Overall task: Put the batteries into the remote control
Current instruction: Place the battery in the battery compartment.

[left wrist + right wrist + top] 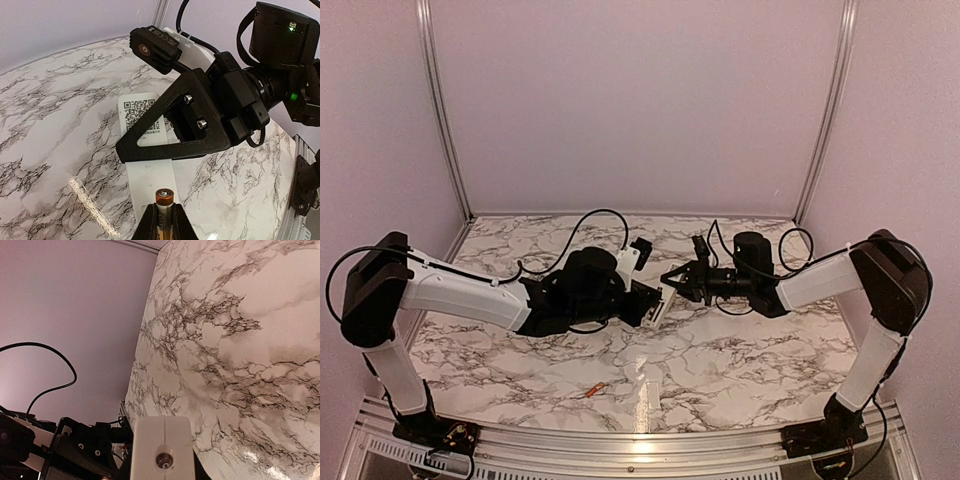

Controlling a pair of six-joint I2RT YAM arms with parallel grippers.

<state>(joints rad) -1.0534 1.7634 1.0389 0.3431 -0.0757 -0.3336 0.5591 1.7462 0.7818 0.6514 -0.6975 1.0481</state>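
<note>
The left hand point(164, 215) pinches a copper-topped battery point(164, 196), whose tip sits against the lower back of the white remote control point(142, 115); whether it lies in the compartment cannot be told. The right hand point(670, 280) is pressed onto the remote control, holding it above the marbled desk point(720, 360). Both arms reach inward and meet mid-desk, and a second battery point(592, 391) lies near the front edge, well apart from both hands.

Both arms reach in from the sides and meet in the middle. The left arm point(470, 295) and the right arm point(820, 280) are bent, with forearms almost flat. The left gripper point(655, 303) pinches a battery point(164, 196). The right gripper point(671, 278) faces it, very close, and squeezes the remote control point(140, 112).
</note>
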